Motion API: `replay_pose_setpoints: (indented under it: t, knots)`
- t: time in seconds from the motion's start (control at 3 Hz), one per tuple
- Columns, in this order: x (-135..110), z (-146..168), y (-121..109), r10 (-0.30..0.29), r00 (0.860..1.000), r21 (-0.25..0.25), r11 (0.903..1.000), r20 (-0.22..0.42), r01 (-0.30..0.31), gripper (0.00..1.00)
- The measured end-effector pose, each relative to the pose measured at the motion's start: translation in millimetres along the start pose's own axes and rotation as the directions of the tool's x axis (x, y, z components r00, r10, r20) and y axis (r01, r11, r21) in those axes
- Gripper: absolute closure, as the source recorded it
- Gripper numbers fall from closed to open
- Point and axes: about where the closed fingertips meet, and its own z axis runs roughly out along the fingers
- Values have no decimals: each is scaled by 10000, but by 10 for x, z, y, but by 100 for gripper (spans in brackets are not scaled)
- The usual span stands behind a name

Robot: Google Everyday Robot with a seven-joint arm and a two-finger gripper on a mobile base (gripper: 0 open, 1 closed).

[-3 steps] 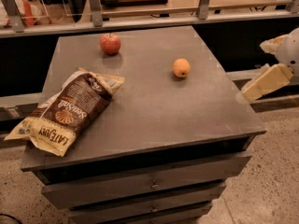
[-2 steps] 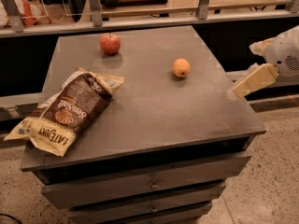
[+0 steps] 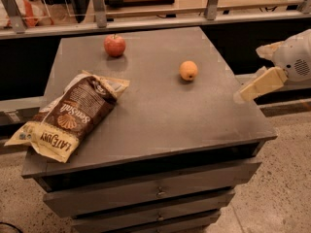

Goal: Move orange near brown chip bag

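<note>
**Orange Sits Apart From Bag as Tool Hangs at Edge**

The grey surface [image 3: 160, 110] carries a brown chip bag [image 3: 70, 115] lying at its front left corner. The tool [image 3: 251, 73] hovers off the right edge, spread wide and holding nothing. An apple [image 3: 114, 45] rests at the back. The orange [image 3: 188, 70] sits right of centre, well apart from the bag.

The brown chip bag [image 3: 73, 113] carried two readable markings. The dark brown middle bore "Sea Salt" next to a shell logo, upside down to the camera. The cream-yellow lower end bore "LATE JULY", likewise inverted. The gripper [image 3: 260, 81] was positioned just beyond the right edge of the table [image 3: 160, 110].
</note>
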Motion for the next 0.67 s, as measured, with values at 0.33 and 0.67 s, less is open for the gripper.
replay_pose_setpoints:
  t: [0.33, 0.67]
  knots:
    - [-91, 178, -60, -27, 9957, -451, 9990, 923, 69, 0]
    - [-171, 419, -106, -355, 9901, -802, 9957, 1358, 467, 0]
